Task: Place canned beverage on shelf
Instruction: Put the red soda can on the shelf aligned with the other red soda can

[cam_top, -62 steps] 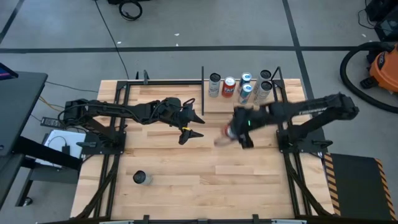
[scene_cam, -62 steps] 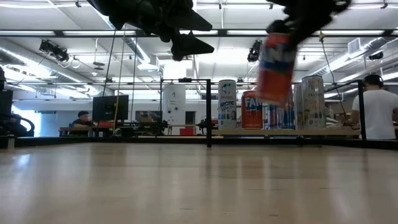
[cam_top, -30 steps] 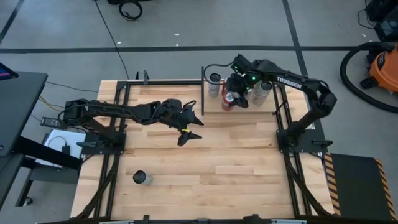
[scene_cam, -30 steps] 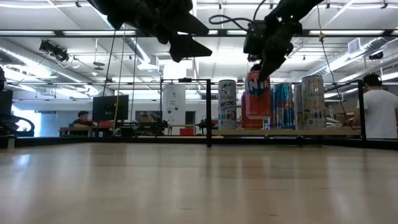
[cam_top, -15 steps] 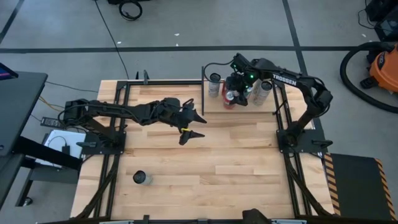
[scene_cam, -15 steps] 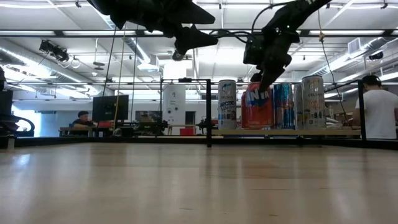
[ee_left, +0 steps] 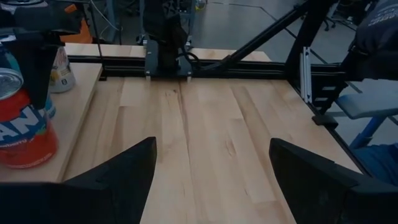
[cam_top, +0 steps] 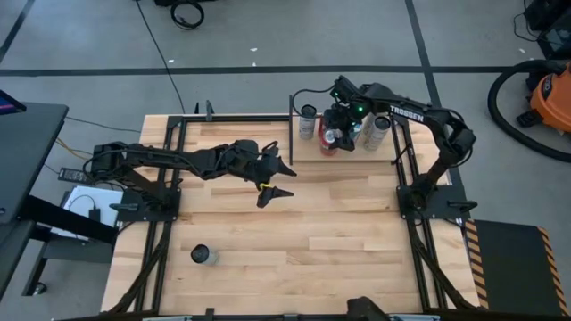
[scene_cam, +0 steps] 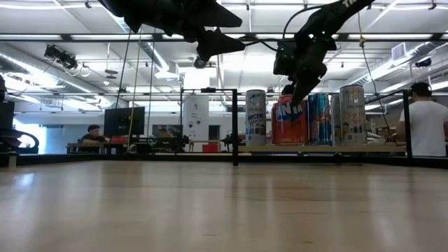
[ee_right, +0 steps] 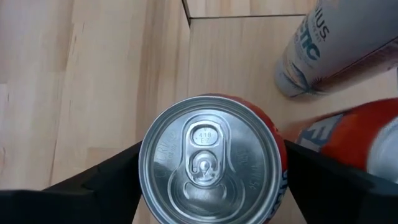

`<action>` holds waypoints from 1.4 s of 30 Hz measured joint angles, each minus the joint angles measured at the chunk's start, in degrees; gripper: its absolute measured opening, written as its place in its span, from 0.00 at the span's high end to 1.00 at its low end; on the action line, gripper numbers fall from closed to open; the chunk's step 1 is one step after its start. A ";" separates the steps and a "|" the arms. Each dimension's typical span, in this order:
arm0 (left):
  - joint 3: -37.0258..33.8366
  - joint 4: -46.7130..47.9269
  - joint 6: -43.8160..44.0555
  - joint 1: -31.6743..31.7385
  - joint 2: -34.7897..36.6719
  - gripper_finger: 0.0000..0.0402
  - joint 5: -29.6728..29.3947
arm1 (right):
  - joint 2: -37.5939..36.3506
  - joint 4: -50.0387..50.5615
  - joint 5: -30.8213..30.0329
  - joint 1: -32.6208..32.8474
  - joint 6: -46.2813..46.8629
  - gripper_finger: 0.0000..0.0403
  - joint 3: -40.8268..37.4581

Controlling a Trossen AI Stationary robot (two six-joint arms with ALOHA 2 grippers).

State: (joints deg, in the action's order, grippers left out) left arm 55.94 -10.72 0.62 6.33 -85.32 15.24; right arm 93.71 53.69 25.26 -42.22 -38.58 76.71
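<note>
Right wrist view: our right gripper (ee_right: 208,180) straddles the can (ee_right: 211,167) on the shelf (ee_right: 242,56), fingers spread; we should lift straight up. Left gripper (ee_left: 210,180) waits, spread.

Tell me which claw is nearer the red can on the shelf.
Right. The right claw is directly over the red can, its fingers on either side of the can. The left claw hangs over mid-table, well off the shelf.

A red canned beverage (ee_right: 214,162) is seen standing upright on the pale wooden shelf (cam_top: 308,150), beside other cans (scene_cam: 329,120) there.
</note>
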 joint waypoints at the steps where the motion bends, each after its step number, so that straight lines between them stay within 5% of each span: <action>1: 0.00 0.02 0.00 -0.02 0.00 0.22 0.00 | 0.21 -0.13 0.02 0.01 0.01 0.10 0.00; 33: 0.00 0.24 -2.89 -0.01 0.00 0.22 -0.01 | -4.51 -1.42 -4.44 0.09 1.87 0.07 -0.07; 42: 0.00 0.24 -2.91 -0.02 0.00 0.22 -0.01 | -9.16 -1.70 -4.81 0.24 15.67 0.07 -0.07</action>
State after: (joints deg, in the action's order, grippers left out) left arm 55.94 -10.48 -2.28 6.31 -85.32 15.22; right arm 84.55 51.99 20.45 -41.98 -22.92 76.64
